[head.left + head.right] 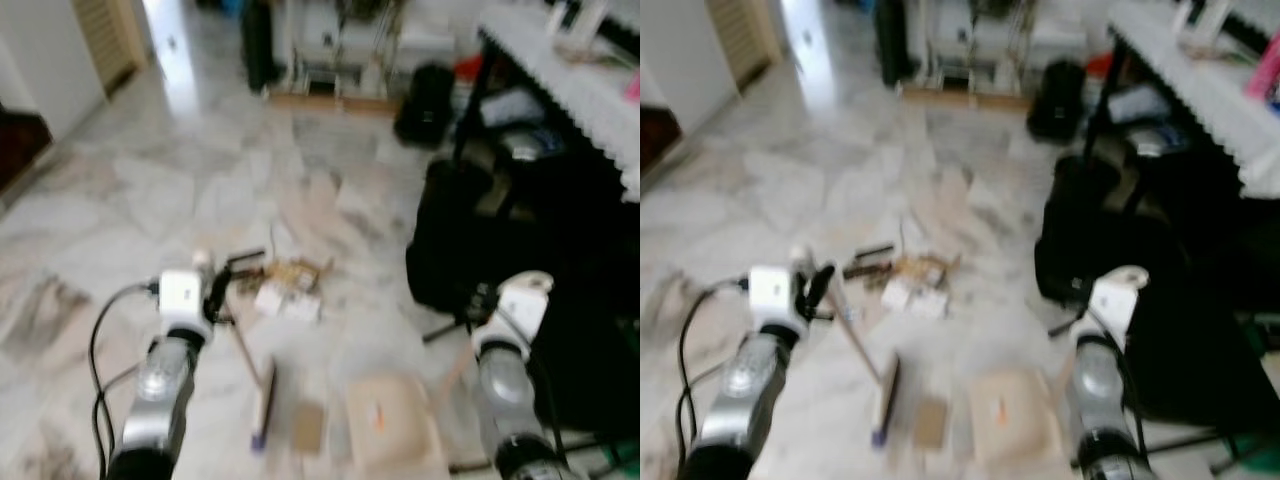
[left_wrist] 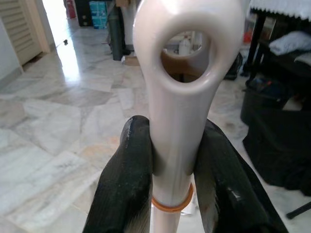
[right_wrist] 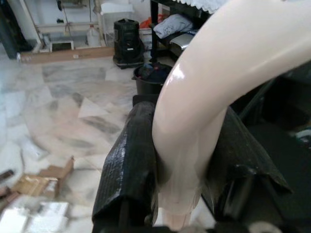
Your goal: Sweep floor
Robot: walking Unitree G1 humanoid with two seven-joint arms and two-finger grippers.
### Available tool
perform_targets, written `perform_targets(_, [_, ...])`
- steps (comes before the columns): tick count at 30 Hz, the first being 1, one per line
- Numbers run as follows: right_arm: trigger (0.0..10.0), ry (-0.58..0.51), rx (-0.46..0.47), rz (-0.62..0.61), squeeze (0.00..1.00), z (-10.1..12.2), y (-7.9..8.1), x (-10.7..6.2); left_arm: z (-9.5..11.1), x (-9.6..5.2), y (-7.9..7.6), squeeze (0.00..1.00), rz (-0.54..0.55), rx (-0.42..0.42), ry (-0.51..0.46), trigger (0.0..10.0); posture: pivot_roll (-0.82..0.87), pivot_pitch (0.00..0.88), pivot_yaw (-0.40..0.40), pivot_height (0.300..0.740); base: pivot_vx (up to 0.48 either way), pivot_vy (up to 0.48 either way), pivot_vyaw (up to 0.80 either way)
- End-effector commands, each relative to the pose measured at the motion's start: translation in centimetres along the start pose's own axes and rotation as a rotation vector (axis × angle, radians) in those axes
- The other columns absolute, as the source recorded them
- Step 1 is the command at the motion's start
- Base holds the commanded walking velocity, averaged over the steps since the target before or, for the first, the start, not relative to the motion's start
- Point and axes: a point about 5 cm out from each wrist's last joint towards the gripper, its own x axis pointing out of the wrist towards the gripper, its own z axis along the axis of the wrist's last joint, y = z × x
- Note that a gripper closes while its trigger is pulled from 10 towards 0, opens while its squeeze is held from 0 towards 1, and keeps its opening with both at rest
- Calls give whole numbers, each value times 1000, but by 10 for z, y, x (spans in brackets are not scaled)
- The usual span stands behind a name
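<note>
My left gripper [image 2: 170, 141] is shut on the cream broom handle [image 2: 180, 87], just below its hanging hole. In the eye views the broom stick [image 1: 245, 350] slants down from the left gripper [image 1: 215, 290] to the brush head [image 1: 265, 400] on the marble floor. My right gripper [image 3: 182, 126] is shut on the curved cream dustpan handle [image 3: 218, 63]. The cream dustpan [image 1: 390, 420] rests on the floor between the arms. A pile of cardboard and paper scraps [image 1: 285, 290] lies just beyond the brush. One brown cardboard piece [image 1: 307, 425] lies beside the dustpan.
Black bags [image 1: 480, 240] stand close on the right under a table with a white lace cloth [image 1: 570, 80]. A black bin [image 1: 425, 100] and shelves [image 1: 340, 45] line the far wall. Open marble floor [image 1: 150, 170] stretches ahead left toward a louvred door [image 1: 105, 35].
</note>
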Motion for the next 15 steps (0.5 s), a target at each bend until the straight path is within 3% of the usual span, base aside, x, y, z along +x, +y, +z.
perform_targets(1, [10000,-25,-4,-14,0,5,-6,3,11,5,-8,0,-29,12,-51,10000,-4,0,-21,740,0,0,0])
perform_targets(15, [10000,-18,-23,36,0,8,2,7,13,5,-8,0,-49,18,-50,10000,4,0,-14,740,0,0,0])
